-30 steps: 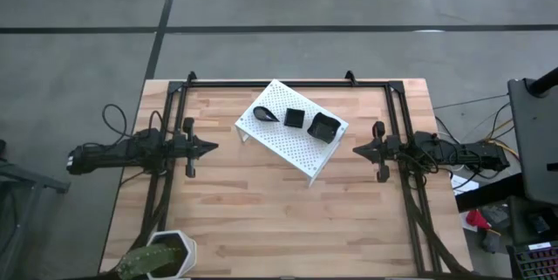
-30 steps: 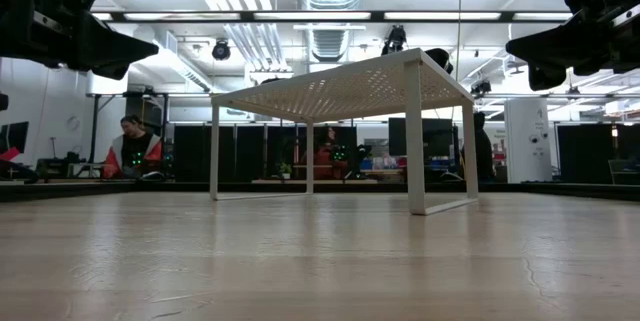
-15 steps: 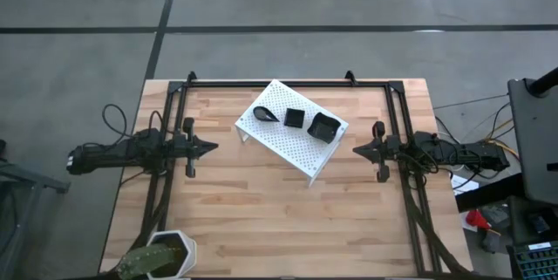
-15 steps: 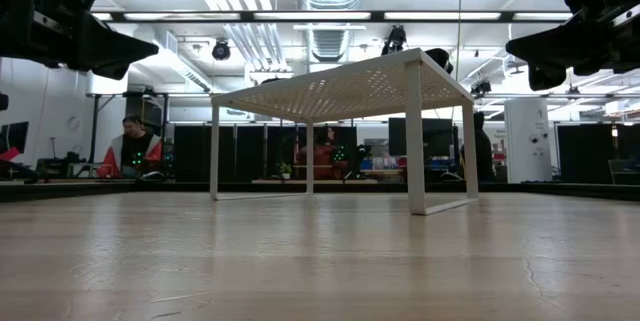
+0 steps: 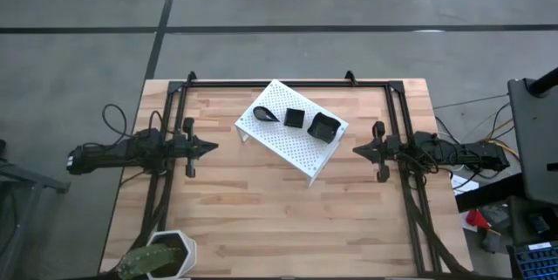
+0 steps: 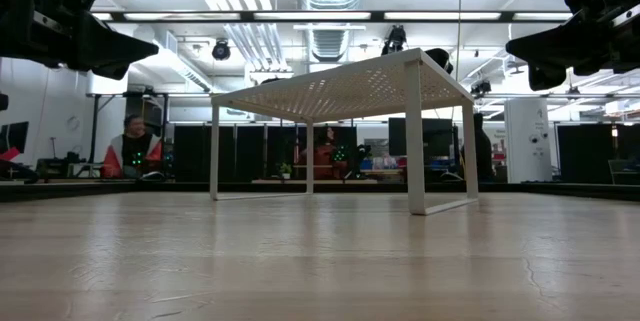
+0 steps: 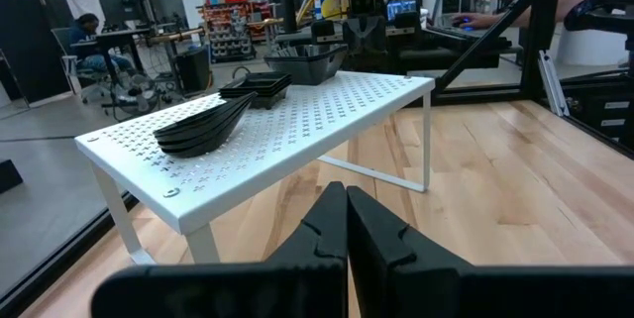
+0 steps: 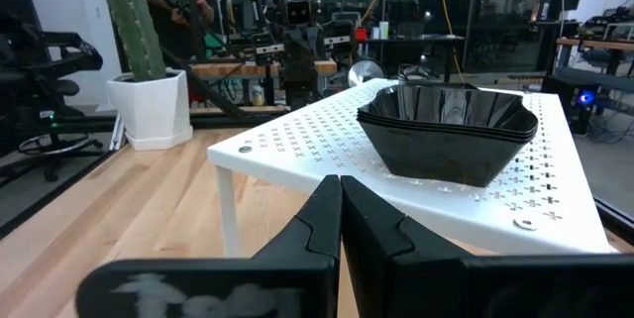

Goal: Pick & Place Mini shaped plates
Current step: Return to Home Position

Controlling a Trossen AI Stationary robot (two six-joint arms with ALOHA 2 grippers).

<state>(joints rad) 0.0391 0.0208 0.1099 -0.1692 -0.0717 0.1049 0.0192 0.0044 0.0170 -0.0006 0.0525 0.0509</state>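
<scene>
Three small stacks of glossy black mini plates sit on top of the white perforated rack (image 5: 292, 145): teardrop ones (image 5: 266, 113) (image 7: 203, 128), flat squares (image 5: 295, 118) (image 7: 256, 87), and wavy-rimmed squares (image 5: 323, 126) (image 8: 448, 128). My left gripper (image 5: 214, 149) (image 7: 346, 209) is shut and empty, hovering left of the rack. My right gripper (image 5: 356, 150) (image 8: 340, 202) is shut and empty, hovering right of the rack. Both point at the rack.
A white hexagonal pot with a green cactus (image 5: 159, 258) (image 8: 149, 95) stands at the table's near left corner. The rack stands on its legs in the far middle of the wooden table (image 5: 261, 219). A person (image 6: 130, 149) sits in the room beyond.
</scene>
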